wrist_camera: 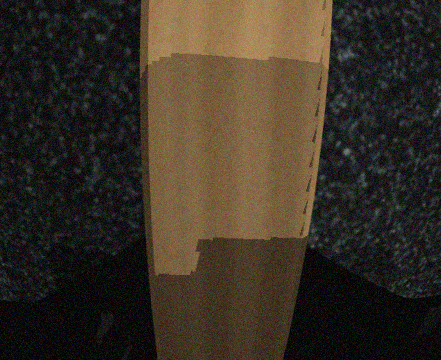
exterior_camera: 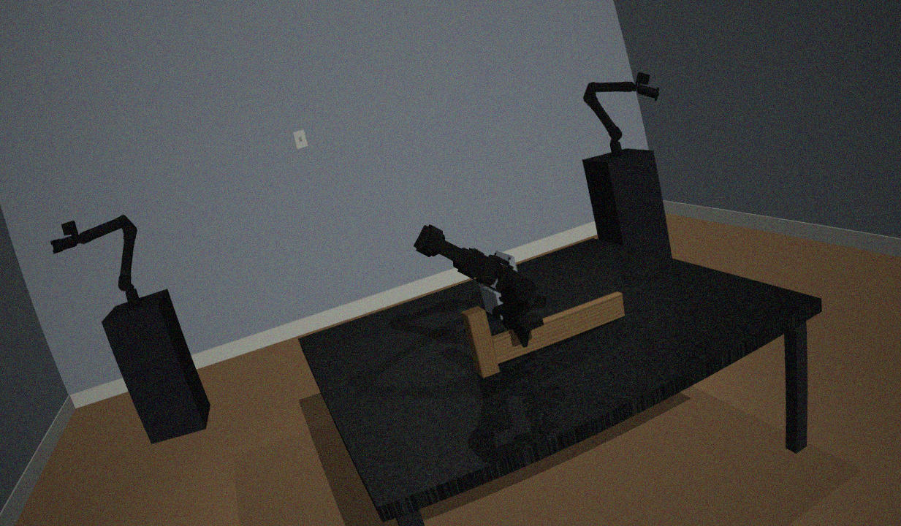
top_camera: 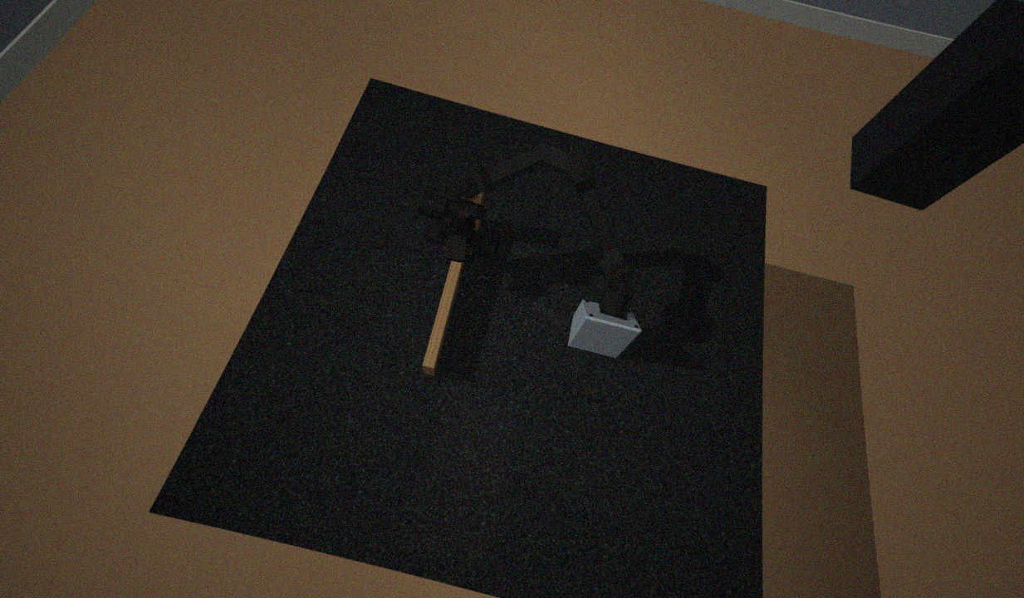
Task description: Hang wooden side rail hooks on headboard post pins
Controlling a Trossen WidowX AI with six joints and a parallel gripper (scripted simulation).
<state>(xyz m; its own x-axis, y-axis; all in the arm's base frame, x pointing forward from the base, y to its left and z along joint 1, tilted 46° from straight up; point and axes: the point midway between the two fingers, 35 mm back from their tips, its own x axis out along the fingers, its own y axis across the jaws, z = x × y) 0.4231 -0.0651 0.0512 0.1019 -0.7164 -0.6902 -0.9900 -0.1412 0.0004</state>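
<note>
The wooden side rail [top_camera: 444, 316] [exterior_camera: 584, 317] [wrist_camera: 235, 150] stands on its narrow edge, running away from the post. The upright wooden headboard post [top_camera: 478, 198] [exterior_camera: 481, 343] stands on the table; the arm partly covers it in the top view. The rail's near end is right against or very close to the post's face in the exterior view. My gripper [top_camera: 464, 223] [exterior_camera: 526, 332] is shut on the rail near its post end, one dark finger on each side in the wrist view. The hooks, slot and pins are hidden. Whether the rail's far end touches the table is hard to tell.
The black table [top_camera: 455, 476] [exterior_camera: 715, 294] carries my arm's grey base block [top_camera: 603, 338] [exterior_camera: 489, 297], to one side of the rail. Two dark pedestals [exterior_camera: 156, 366] [exterior_camera: 626, 202] with other arms stand beyond the table. Shadows darken the area around the gripper.
</note>
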